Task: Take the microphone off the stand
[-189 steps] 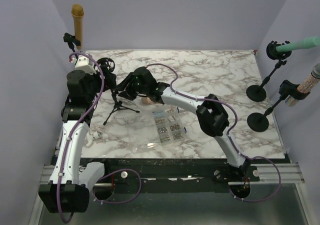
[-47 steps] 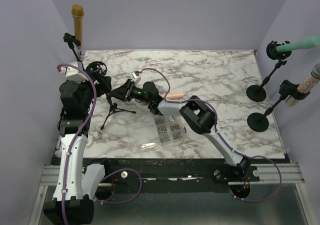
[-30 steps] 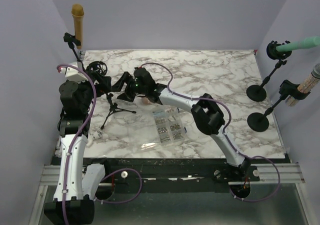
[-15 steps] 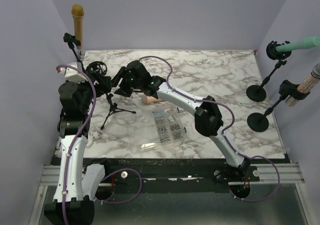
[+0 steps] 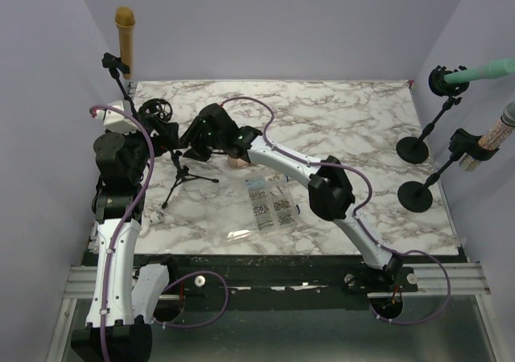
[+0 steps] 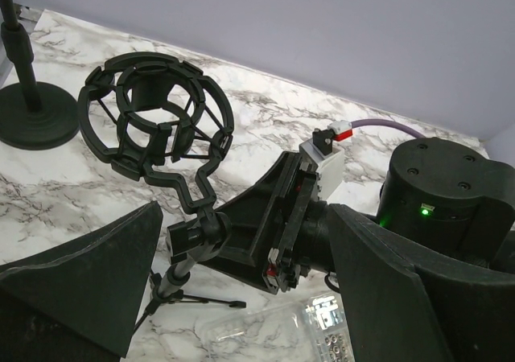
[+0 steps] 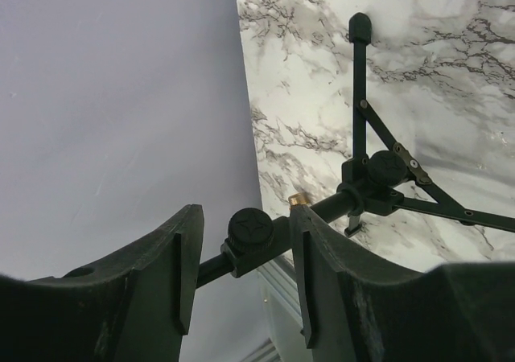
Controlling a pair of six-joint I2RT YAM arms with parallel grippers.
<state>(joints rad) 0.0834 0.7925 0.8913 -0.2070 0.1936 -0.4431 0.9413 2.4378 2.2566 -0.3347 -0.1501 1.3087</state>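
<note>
The black tripod stand [image 5: 183, 173] stands at the left of the table, and its round shock mount [image 5: 154, 111] is empty; the left wrist view shows the open cage [image 6: 153, 113]. A pinkish microphone [image 5: 236, 161] lies on the marble, mostly hidden under my right arm. My right gripper [image 5: 191, 141] is open, its jaws either side of the stand's pole and clamp knob [image 7: 251, 229]; the right wrist view shows the gripper [image 7: 241, 253]. My left gripper [image 5: 165, 134] is open and empty just left of the stand, seen in its own view [image 6: 241, 249].
A clear plastic box of small parts [image 5: 271, 205] lies near the table's middle. A tan microphone [image 5: 124, 32] on a round-base stand [image 6: 32, 121] is at the back left. Two more stands hold a green microphone [image 5: 483, 71] and a glittery microphone [image 5: 499, 133] at the right edge.
My right wrist has swung and rolled beside the stand and now sits with its jaws round the pole. Since 6.3 s ago the left arm has drawn back; lately it is still.
</note>
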